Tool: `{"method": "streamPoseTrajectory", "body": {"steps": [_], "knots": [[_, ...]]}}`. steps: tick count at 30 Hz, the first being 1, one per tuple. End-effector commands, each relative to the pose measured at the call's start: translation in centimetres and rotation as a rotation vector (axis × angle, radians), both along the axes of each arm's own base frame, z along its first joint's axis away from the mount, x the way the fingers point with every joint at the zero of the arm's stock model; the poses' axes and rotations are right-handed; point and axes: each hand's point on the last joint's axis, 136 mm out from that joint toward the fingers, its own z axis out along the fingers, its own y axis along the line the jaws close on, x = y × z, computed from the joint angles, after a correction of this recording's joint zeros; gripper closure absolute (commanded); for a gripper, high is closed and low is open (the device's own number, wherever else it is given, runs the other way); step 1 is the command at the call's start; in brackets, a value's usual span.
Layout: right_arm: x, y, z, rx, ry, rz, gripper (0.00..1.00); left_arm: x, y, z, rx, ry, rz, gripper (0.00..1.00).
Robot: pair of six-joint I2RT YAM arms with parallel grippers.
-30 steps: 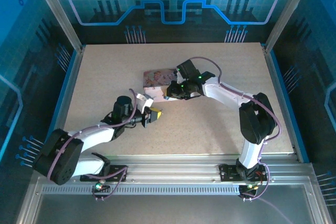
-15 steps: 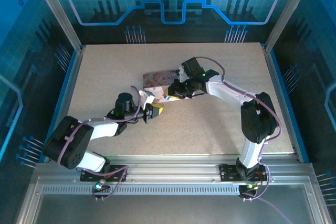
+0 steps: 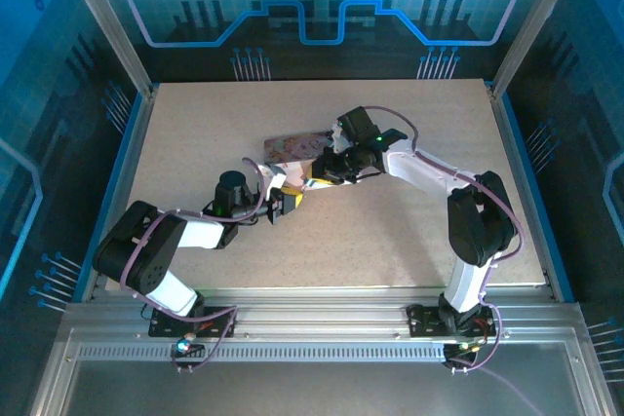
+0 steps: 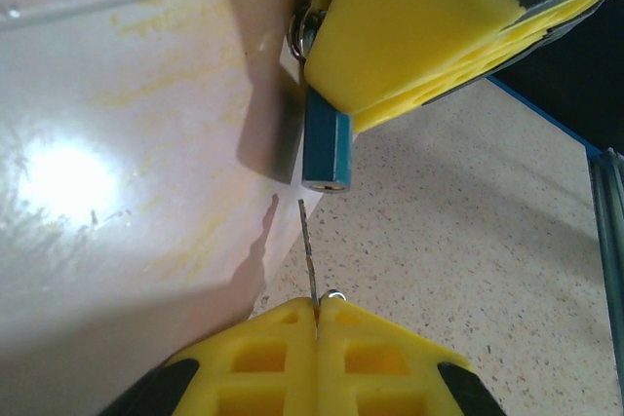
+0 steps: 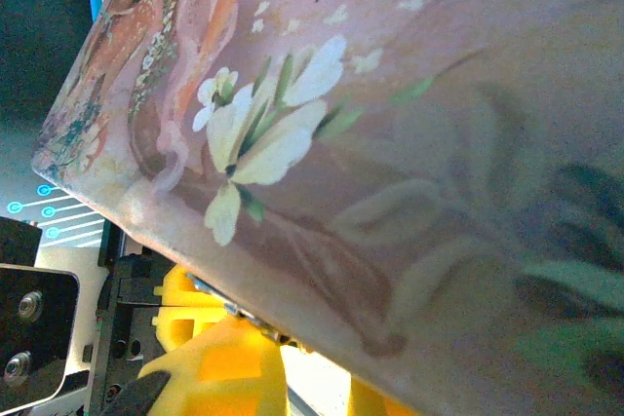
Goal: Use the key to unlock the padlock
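In the left wrist view my left gripper (image 4: 317, 305) is shut on the key (image 4: 309, 252), whose thin silvery blade points up at the padlock. The padlock (image 4: 327, 148) is a small bluish block hanging keyhole-down against the tin's pale side (image 4: 127, 143). Yellow fingers (image 4: 409, 26) of my right gripper clamp its upper part. The key's tip stands a short gap below and slightly left of the keyhole. From above, my left gripper (image 3: 286, 201) and right gripper (image 3: 314, 178) meet at the pink tin's (image 3: 292, 146) near edge.
The pink flowered tin lid (image 5: 409, 114) is close in front of the right wrist camera, above my right gripper (image 5: 312, 382). Speckled tabletop (image 3: 390, 231) spreads around the tin. Blue-edged walls (image 3: 122, 172) border the table.
My left arm has stretched toward the tin, carrying the key up closer to the padlock. The right gripper shifted slightly and the tin has tipped.
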Motion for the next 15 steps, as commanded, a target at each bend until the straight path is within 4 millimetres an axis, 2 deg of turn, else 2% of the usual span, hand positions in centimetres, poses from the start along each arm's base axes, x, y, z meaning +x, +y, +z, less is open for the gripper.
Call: {"method": "streamPoseTrajectory", "body": {"steps": [1, 15], "knots": [[0.31, 0.44, 3.14, 0.074, -0.045, 0.021, 1.0, 0.76, 0.16, 1.79, 0.007, -0.11, 0.008, 1.0], [0.41, 0.44, 3.24, 0.082, -0.04, 0.015, 1.0, 0.07, -0.81, 2.22, -0.002, -0.13, -0.026, 1.0]]}}
